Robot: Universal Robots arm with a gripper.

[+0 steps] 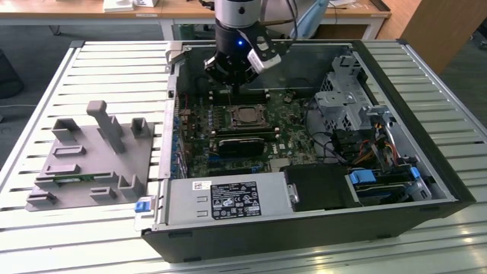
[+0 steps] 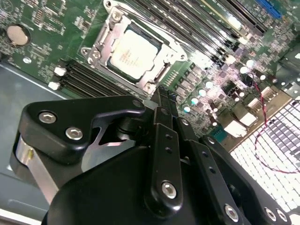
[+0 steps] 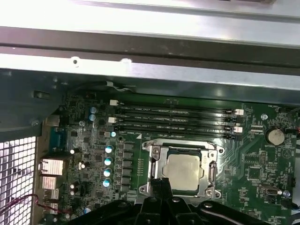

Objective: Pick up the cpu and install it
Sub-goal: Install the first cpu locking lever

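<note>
gripper (image 2: 161,101) sits just above the motherboard (image 3: 93,140), fingers drawn together to a narrow tip, holding nothing that shows in both wrist views. just beyond the tip, the cpu (image 3: 183,171) lies flat in its socket frame (image 3: 154,152), silver top up, so the placing looks done; whether the frame is latched can't be told. farther off, a grey fixture tray (image 1: 91,162) stands on the slatted worktop (image 1: 45,74) beside the open case (image 1: 304,228).
</note>
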